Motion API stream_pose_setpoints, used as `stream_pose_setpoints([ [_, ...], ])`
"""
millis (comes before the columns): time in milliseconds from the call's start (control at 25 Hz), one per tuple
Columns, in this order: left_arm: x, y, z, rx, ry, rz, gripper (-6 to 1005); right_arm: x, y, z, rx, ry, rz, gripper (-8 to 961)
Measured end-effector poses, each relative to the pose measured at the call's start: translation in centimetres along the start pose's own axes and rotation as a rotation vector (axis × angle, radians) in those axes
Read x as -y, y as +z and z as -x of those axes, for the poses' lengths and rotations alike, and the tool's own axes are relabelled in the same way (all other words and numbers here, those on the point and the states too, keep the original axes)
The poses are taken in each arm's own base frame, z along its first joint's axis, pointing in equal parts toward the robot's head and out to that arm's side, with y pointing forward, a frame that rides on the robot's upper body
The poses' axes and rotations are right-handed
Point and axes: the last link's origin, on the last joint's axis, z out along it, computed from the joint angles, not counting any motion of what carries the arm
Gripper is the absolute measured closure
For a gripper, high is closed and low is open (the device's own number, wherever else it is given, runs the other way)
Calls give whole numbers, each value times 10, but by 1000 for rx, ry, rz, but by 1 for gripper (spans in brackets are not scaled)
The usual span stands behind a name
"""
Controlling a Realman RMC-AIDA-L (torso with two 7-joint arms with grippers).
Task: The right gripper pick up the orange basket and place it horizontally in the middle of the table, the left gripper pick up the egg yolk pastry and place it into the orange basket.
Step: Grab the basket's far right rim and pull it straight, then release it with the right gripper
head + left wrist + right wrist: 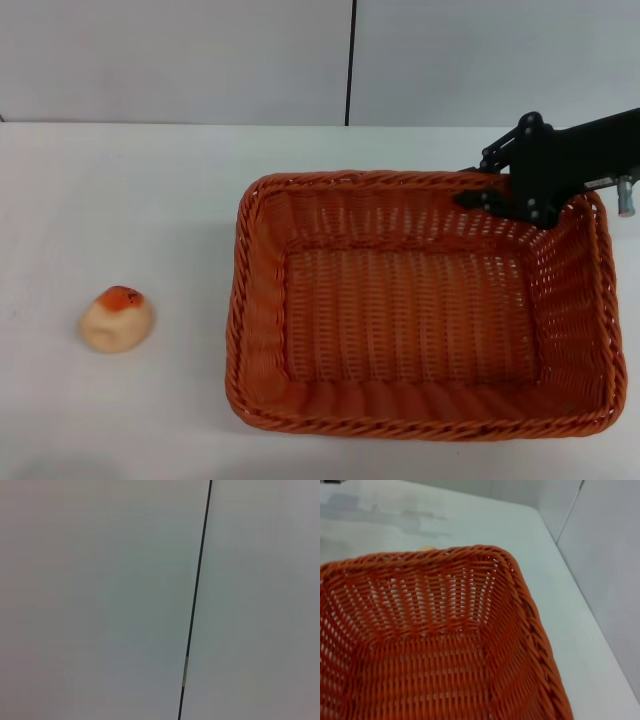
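The orange basket (420, 310) lies flat on the white table (130, 190), right of centre, long side across, with nothing in it. My right gripper (478, 188) reaches in from the right and straddles the basket's far rim near its right corner, one finger outside and one inside, closed on the braid. The right wrist view looks down into the orange basket (435, 645) from close up. The egg yolk pastry (116, 319), pale beige with an orange-red patch, sits alone on the table well to the basket's left. The left gripper is out of view.
A grey wall with a dark vertical seam (350, 60) stands behind the table. The left wrist view shows only that wall and seam (195, 600). Bare tabletop lies between the pastry and the basket.
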Motion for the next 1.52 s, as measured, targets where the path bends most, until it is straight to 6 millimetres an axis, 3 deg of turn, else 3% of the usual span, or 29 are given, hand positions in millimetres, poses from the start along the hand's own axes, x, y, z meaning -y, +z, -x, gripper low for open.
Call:
stream_pose_setpoints([
  [720, -4, 7, -1, -20, -8, 15, 245, 11, 14, 0, -22, -64, -88, 791],
  [1520, -6, 10, -1, -25, -11, 21, 251, 6, 29, 2, 6, -39, -70, 775],
])
